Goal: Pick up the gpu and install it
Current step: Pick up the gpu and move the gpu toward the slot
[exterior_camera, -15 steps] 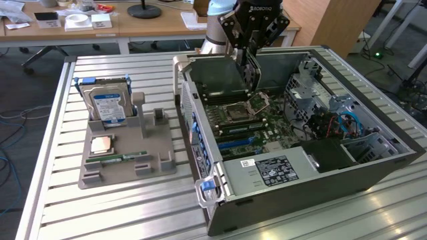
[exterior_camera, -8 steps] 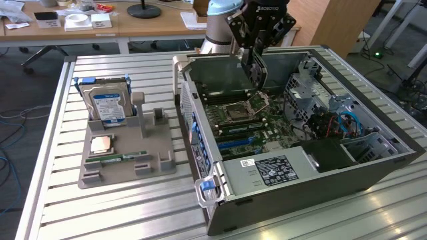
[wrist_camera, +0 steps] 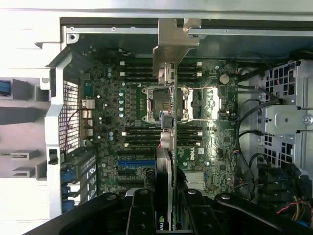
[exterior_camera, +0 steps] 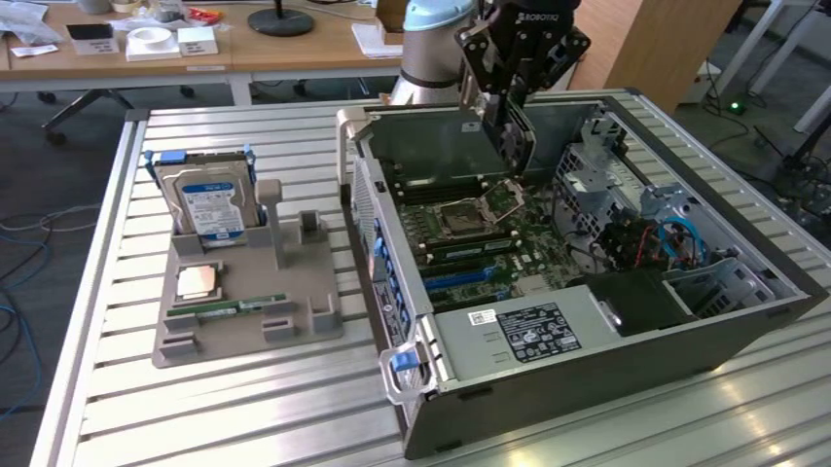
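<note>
Pincer (exterior_camera: 513,89) hangs over the open computer case (exterior_camera: 585,394), its fingers (wrist_camera: 142,213) clamped on the gpu (exterior_camera: 515,146). The card hangs edge-on below the pincer, silver bracket (wrist_camera: 175,46) at its far end, above the motherboard (exterior_camera: 487,243). Directly under the card are the CPU socket (wrist_camera: 149,103) and rows of black memory slots; a blue slot (wrist_camera: 136,163) lies beside its near end. Power supply (exterior_camera: 526,331) and a tangle of blue cables (exterior_camera: 682,238) fill the case's front and side, away from the pincer. Well off toward the exterior view's left, a grey holder (exterior_camera: 247,331) carries a hard drive (exterior_camera: 208,206), a CPU chip (exterior_camera: 198,282) and a RAM stick (exterior_camera: 228,306). Slatted metal table (exterior_camera: 234,409); wooden desks (exterior_camera: 260,53) behind.
</note>
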Controlling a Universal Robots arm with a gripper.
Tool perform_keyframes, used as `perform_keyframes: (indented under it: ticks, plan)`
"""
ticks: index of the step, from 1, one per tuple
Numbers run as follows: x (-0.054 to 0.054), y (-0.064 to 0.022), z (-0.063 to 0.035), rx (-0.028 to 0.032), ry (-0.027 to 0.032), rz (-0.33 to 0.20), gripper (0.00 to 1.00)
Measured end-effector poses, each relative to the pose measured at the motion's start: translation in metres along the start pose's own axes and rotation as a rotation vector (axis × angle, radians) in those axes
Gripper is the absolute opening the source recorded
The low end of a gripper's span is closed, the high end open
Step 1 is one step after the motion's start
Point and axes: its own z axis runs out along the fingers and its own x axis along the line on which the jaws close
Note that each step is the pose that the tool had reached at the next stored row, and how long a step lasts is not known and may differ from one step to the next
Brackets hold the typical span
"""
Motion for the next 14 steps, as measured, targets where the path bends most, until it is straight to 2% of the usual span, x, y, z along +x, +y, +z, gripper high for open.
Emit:
perform_keyframes:
  ticks: [7,11,14]
  plan:
    - [-0.013,0.0004,0.0003,0.0,0.0,0.0,0.26]
    - [-0.038,0.0011,0.001,0.0,-0.0001,0.0,0.26]
    - [-0.045,0.0013,0.0012,0.0,0.0,0.0,0.26]
